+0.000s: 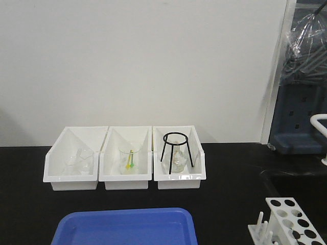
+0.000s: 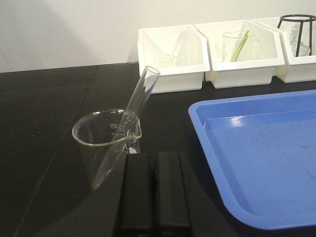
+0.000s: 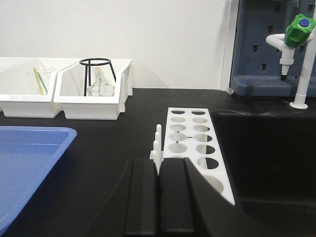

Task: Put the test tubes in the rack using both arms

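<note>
A clear test tube [image 2: 133,111] leans in a glass beaker [image 2: 103,143] on the black bench, just ahead and left of my left gripper [image 2: 153,159]. The left gripper's jaws are shut with nothing between them. The white rack [image 3: 195,143] with rows of round holes and pegs [image 3: 157,143] on its left side stands just ahead of my right gripper [image 3: 159,165], which is shut and empty. The rack's holes show no tubes. The rack also shows at the bottom right of the front view [image 1: 294,222]. Neither gripper shows in the front view.
A blue tray [image 1: 125,227] lies at the front of the bench, between the arms. Three white bins [image 1: 125,158] stand at the back, holding beakers, a flask and a black wire tripod [image 1: 177,148]. A sink basin [image 3: 266,163] with a green-capped tap [image 3: 296,39] lies right of the rack.
</note>
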